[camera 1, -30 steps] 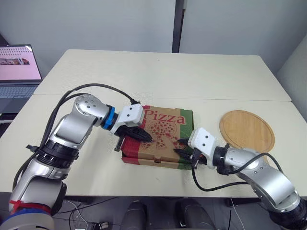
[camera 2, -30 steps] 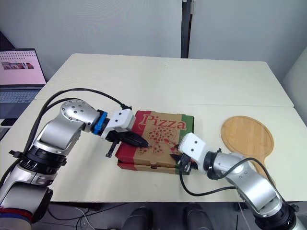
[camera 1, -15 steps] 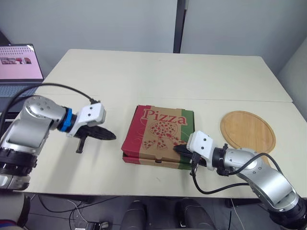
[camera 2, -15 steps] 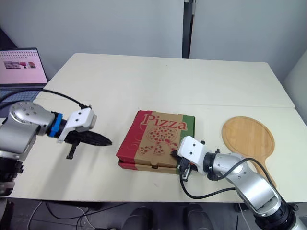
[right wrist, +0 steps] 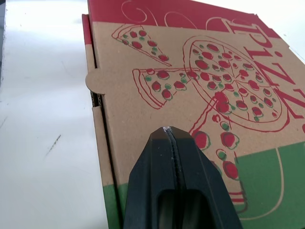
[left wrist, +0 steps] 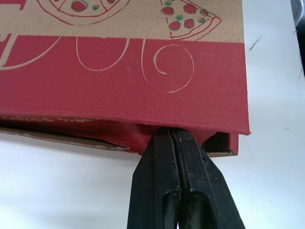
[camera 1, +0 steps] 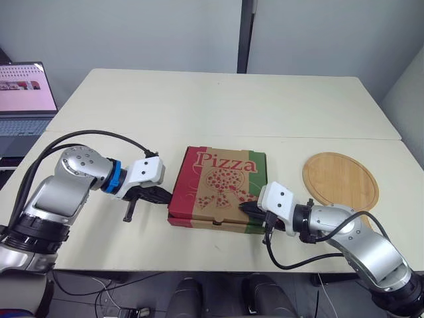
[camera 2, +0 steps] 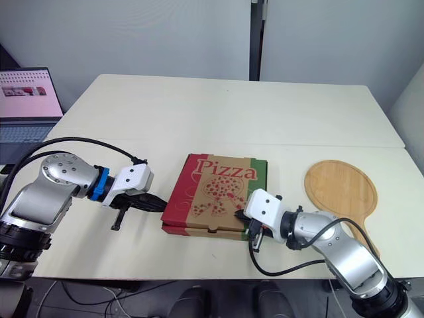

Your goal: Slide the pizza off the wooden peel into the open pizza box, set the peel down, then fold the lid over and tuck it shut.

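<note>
Poking the pizza box [camera 1: 215,182] mid-frame: left tool [left wrist: 170,136] closed against its red side, right tool [right wrist: 169,132] closed at its green edge.

Box [camera 1: 218,189]: brown corrugated cardboard, matt, printed in red and green; raw fluted edge visible at the front flap.
Peel [camera 1: 341,180]: pale wood, smooth, faint grain.
Table [camera 1: 218,106]: cream top, smooth, matt, a few fine dark scuffs.
Left gripper [left wrist: 169,133], right gripper [right wrist: 167,131]: black moulded plastic, smooth, slight sheen.
</note>
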Controlling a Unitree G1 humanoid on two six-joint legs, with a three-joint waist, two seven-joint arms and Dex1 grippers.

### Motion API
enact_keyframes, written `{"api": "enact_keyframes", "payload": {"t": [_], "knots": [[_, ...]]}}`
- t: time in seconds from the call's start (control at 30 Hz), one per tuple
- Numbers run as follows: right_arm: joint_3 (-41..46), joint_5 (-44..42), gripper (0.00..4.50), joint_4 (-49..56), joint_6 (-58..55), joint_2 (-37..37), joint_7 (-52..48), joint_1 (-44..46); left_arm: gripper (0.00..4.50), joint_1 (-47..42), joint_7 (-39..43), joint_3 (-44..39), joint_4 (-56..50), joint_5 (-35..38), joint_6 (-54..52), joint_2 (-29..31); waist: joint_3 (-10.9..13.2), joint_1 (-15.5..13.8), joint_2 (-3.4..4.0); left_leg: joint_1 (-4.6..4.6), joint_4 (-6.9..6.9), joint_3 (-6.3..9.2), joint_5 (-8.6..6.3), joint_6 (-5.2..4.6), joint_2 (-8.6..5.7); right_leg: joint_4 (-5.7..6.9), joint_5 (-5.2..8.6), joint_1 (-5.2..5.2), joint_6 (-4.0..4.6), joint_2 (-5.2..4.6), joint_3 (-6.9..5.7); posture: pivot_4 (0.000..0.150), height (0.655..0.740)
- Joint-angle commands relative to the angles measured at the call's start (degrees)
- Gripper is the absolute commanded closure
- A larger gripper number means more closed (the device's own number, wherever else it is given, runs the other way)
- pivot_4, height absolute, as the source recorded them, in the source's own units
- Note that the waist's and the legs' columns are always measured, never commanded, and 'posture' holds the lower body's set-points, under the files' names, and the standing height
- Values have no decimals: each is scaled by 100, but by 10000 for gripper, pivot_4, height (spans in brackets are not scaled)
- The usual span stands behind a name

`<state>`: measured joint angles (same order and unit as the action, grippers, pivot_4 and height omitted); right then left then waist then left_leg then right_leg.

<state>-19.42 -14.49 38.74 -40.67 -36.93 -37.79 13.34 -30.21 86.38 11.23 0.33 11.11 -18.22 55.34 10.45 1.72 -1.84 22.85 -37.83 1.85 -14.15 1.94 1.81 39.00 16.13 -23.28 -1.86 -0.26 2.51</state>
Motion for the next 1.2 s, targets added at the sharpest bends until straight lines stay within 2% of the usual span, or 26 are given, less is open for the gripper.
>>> {"api": "enact_keyframes", "payload": {"t": [0.03,0.33,0.5,0.8,1.0,1.2], "knots": [[49,17,44640,117,20,43,-14,138,45000,-88,-115,16,-190,77,-104,-177,0,-4,0,0,-1,0,0,0,0,0,0,0,0,0,0,1500,7400],[39,1,44640,24,36,45,-101,261,45000,-109,-484,-188,-204,168,-458,-383,0,-26,0,3,-2,2,0,0,-4,-2,-1,1,-2,-3,-2,1500,7400],[42,4,44640,3,43,40,-155,282,45000,241,-367,-52,-405,11,-224,-102,0,-6,0,2,-1,2,0,0,-2,-2,-1,1,-1,-3,0,1500,7400],[48,11,44640,-11,39,60,-200,306,45000,161,-660,47,-506,-132,14,-367,0,-16,0,1,-1,3,0,0,-3,-1,-1,1,-1,-3,-3,1500,7400],[62,30,44640,-27,52,64,-201,316,45000,227,-697,13,-724,55,-271,-532,0,-24,0,3,-1,4,0,0,-3,-1,-1,1,-1,-3,-2,1500,7400],[40,47,44640,-62,50,33,-237,309,45000,10,-665,-216,-164,-72,-142,-233,0,-6,0,0,-1,4,0,0,-2,-1,-1,1,-1,-2,-3,1500,7400]]}}
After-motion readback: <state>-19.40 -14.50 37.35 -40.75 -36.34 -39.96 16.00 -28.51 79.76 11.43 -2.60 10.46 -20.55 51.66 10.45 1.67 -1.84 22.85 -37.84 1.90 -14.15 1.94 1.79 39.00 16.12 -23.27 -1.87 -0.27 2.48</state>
